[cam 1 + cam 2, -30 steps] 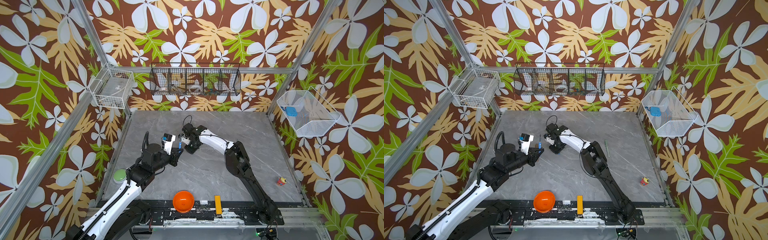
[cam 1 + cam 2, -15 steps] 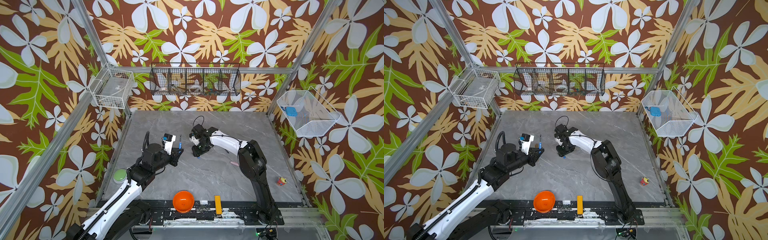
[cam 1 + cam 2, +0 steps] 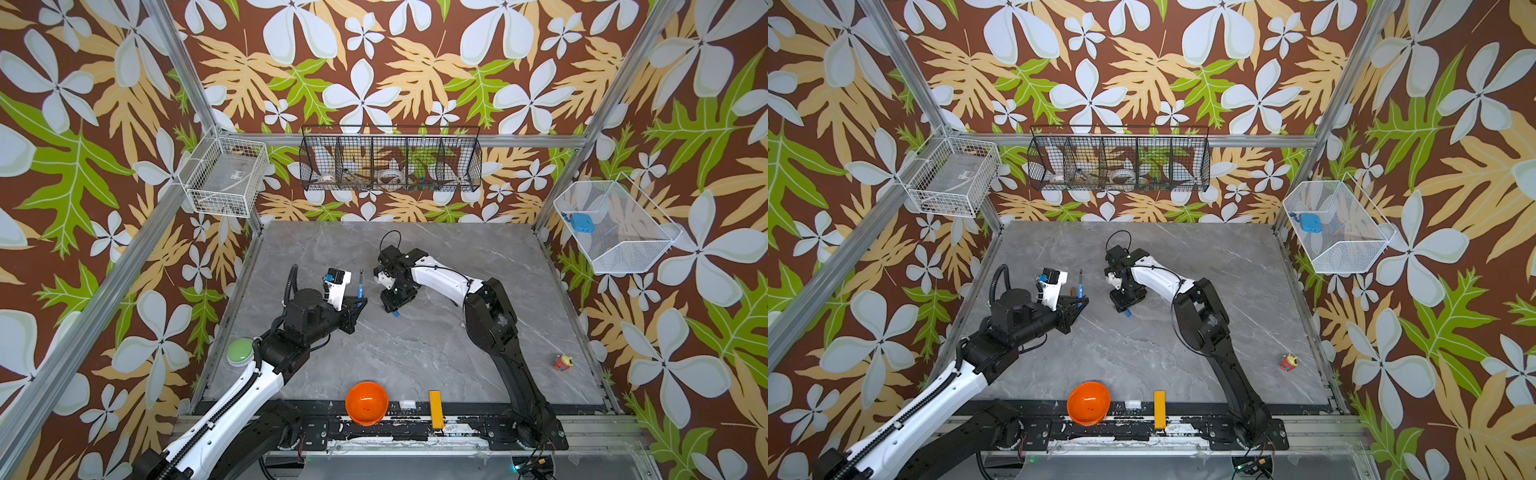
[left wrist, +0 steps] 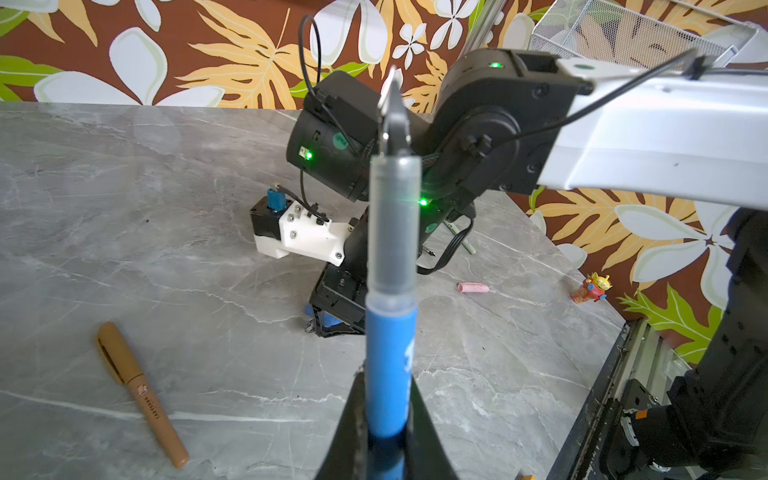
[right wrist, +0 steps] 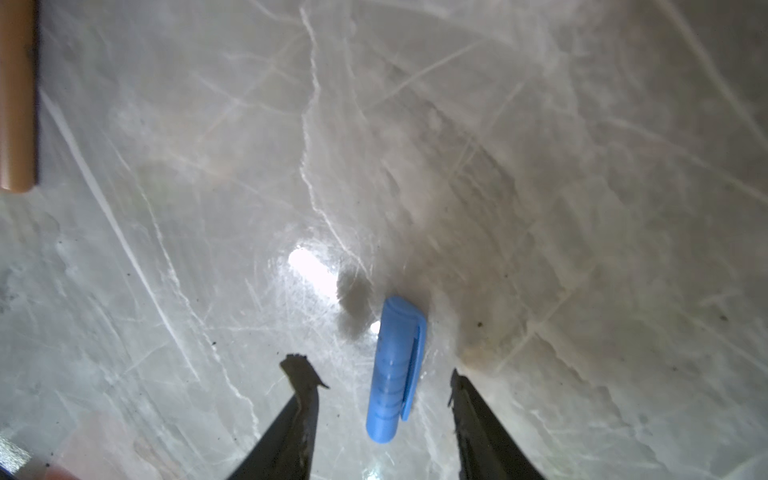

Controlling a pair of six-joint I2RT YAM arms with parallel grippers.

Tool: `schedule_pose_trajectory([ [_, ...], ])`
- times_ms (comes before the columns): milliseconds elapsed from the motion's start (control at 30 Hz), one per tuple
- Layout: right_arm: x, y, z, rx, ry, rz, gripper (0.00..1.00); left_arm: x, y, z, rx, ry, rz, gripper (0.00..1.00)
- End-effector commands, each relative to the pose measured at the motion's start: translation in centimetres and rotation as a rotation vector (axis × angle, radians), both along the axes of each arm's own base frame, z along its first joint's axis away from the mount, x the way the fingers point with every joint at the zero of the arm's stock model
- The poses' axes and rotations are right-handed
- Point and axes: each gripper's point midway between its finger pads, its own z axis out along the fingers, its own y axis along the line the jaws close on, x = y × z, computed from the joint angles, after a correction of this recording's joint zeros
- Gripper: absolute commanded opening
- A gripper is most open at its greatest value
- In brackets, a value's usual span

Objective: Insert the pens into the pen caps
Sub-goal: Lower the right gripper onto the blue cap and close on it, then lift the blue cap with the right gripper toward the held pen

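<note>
A: Where is the blue cap [image 5: 395, 370] relative to the right end effector [image 5: 376, 366]?

B: It lies flat on the desk [image 5: 582, 166], right between the fingers [image 5: 305, 390]. The jaws stand apart, one on each side. As far as the wrist view shows, neither touches it.

A: And its long axis?

B: Nearly in line with the fingers, a little skewed. Closing would pinch it across its width, with the clip [image 5: 415, 365] turned toward one finger.

A: Which arm is nearer?

B: The right, plainly. In both top views it hangs straight over the blue cap, which peeps out on its near side. The left end effector [image 3: 360, 300] sits off to the left, apart from it, clamped on the blue pen [image 3: 360, 284].

A: How does the blue pen stand?

B: Upright, tip up, gripped low on the barrel.

A: So what does the next move turn on?

B: My guess is gripping the blue cap squarely, then bringing its mouth to that tip. I can't be sure which end is the mouth. The clip seems rooted at the end farther from the wrist, so the mouth likely faces back.
</note>
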Motion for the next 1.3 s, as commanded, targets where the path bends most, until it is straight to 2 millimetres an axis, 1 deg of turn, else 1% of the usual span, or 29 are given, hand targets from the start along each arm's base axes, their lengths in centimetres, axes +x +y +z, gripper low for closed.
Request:
schedule_pose_trajectory([
  [0,-0.9,-0.8,-0.6,-0.063,0.033,0.055,0.52,0.1,-0.2,0.7,-0.016,-0.028,-0.009,0.0],
  [100,-1.2,-1.0,-1.3,-0.089,0.044,0.066,0.5,0.1,-0.2,0.7,-0.016,-0.028,-0.008,0.0],
  [200,-1.5,-1.3,-1.8,-0.103,0.057,0.068,0.46,0.1,-0.2,0.6,-0.015,-0.026,-0.007,0.0],
  [400,-0.9,-1.1,-2.9,-0.102,0.041,0.051,0.33,0.2,-0.4,0.3,-0.014,-0.025,-0.016,0.0],
  [500,-0.6,-1.0,-2.7,-0.093,0.024,0.042,0.28,0.3,-0.5,0.1,-0.014,-0.027,-0.023,0.0],
  [633,-0.1,-0.8,-0.5,-0.014,-0.036,0.013,0.21,0.6,-0.7,-0.4,-0.002,-0.054,-0.019,0.0],
  [767,0.2,-0.8,2.1,0.101,-0.119,-0.025,0.19,1.0,-1.3,-1.3,0.036,-0.088,-0.006,0.0],
  [800,0.4,-0.9,3.1,0.138,-0.149,-0.037,0.19,1.1,-1.3,-1.6,0.043,-0.099,0.001,0.0],
  [967,0.7,-2.2,5.8,0.282,-0.222,-0.119,0.16,1.8,-1.5,-2.5,0.049,-0.136,0.03,0.0],
  [1067,0.6,-3.2,6.3,0.323,-0.223,-0.156,0.16,2.2,-1.7,-2.5,0.044,-0.15,0.032,0.0],
  [1133,0.2,-3.6,6.4,0.338,-0.225,-0.163,0.16,2.3,-2.1,-2.7,0.044,-0.146,0.017,0.0],
  [1167,0.0,-3.5,6.8,0.36,-0.232,-0.161,0.16,2.3,-2.5,-2.7,0.043,-0.147,0.007,0.0],
  [1267,-0.2,-3.0,9.0,0.467,-0.284,-0.171,0.15,1.7,-4.0,-3.5,0.076,-0.163,-0.015,0.0],
])
